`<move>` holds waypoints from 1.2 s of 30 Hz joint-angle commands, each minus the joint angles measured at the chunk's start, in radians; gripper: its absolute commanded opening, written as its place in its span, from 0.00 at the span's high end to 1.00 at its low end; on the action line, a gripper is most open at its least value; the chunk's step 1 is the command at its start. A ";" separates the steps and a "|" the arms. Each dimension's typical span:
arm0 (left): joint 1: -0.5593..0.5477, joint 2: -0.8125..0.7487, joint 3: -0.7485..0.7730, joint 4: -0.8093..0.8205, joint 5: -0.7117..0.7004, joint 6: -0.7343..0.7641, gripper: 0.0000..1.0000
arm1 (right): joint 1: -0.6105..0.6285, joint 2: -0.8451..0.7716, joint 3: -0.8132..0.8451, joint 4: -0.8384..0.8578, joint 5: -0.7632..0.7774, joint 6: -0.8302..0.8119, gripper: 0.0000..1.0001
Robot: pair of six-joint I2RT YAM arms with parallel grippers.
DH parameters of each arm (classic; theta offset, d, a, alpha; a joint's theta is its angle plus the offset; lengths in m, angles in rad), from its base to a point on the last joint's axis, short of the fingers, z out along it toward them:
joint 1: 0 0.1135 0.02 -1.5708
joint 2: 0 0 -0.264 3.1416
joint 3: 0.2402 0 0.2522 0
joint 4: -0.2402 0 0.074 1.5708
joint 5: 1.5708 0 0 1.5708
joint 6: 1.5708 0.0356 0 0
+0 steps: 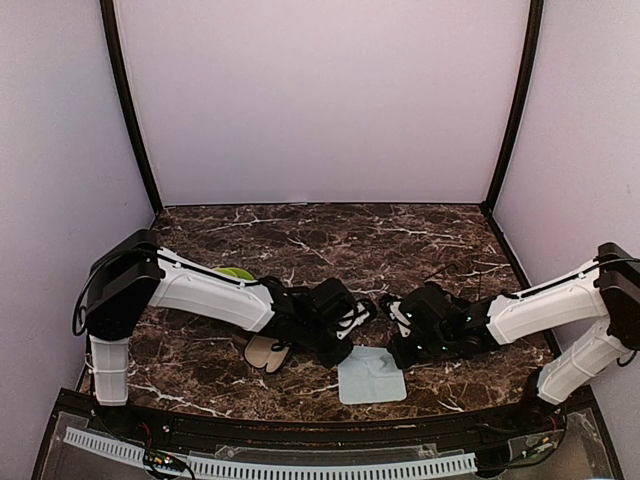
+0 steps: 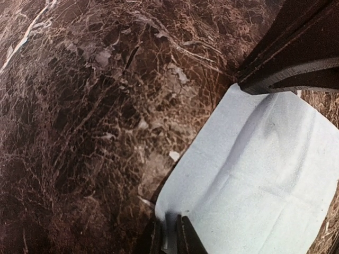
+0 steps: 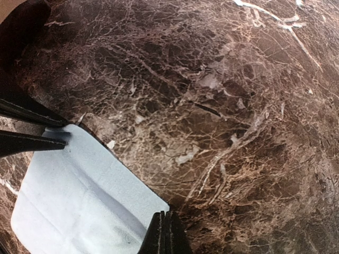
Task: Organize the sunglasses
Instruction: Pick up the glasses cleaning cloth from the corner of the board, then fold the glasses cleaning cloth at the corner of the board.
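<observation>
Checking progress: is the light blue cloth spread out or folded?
Spread. The light blue cloth lies as one flat square on the table, with only faint creases.

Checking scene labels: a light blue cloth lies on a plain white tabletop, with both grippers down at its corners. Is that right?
Not quite. The tabletop is dark brown marble with pale veins, not plain white, as the top external view shows. The rest holds: the light blue cloth lies on it, with the left gripper and the right gripper down at its corners.
</observation>
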 commanded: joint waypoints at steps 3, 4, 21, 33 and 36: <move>-0.008 0.031 0.017 -0.092 0.001 -0.022 0.91 | -0.005 -0.005 0.017 0.025 0.002 0.005 1.00; -0.008 0.031 0.021 -0.089 0.010 -0.024 0.92 | -0.005 -0.008 0.016 0.026 0.003 0.002 1.00; -0.030 -0.067 -0.044 -0.009 0.049 -0.074 1.00 | -0.005 -0.107 -0.034 0.086 -0.058 -0.032 1.00; -0.081 -0.151 -0.132 0.050 0.011 -0.097 1.00 | -0.005 -0.202 -0.125 0.104 -0.115 -0.014 1.00; -0.089 -0.159 -0.136 0.054 0.019 -0.090 0.99 | -0.002 -0.219 -0.141 0.110 -0.136 -0.001 1.00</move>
